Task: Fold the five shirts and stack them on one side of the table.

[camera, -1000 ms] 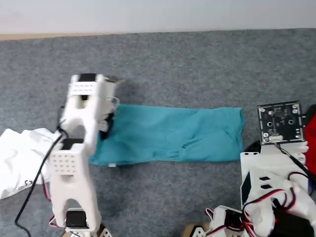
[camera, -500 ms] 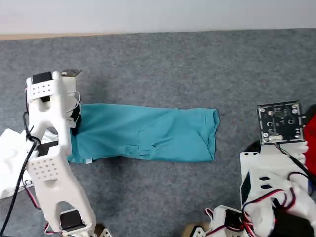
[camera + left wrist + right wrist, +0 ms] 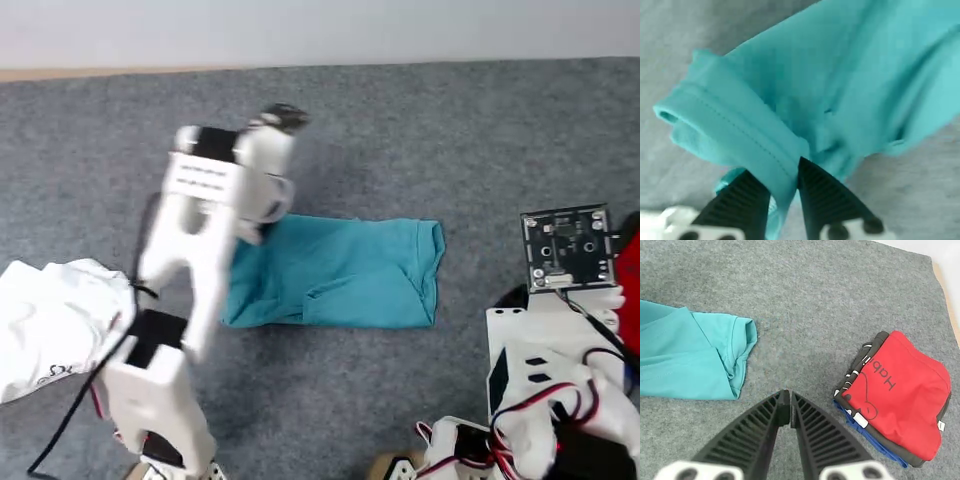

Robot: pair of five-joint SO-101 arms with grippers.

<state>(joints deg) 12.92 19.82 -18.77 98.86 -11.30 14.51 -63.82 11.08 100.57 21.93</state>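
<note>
Shirts all round, so from the left: a white shirt (image 3: 45, 330) lies crumpled at eight o'clock on the grey surface (image 3: 450, 120), not yet folded. Next along, the left pincer (image 3: 776, 169) is clamped on the teal shirt (image 3: 345, 275). Its black fingers (image 3: 740, 200) pinch a stitched hem at the cloth's nine o'clock end, and that end is bunched up in the grip.

My read on handling: this is light, limp knit with no stiffness at all. It will droop from whatever point holds it and bunch rather than slide flat, and the felt-like surface looks likely to drag at it. The hem is the place to hold, being the thickest, firmest line of cloth, and a grip near a corner should carry the edge over squarely. One risk, I'd say: a single pinch lets the far side of the fold sag.

As for looks, the teal shirt sits dead centre as a band running nine to three. It is plain, creased near the middle, with a sleeve folded in at its three o'clock end.

Over to the right pincer (image 3: 790, 394): jaws shut on nothing, hanging above bare surface. Then at three o'clock sits a stack (image 3: 892, 395) of folded shirts, red on top, dark and blue under it.
</note>
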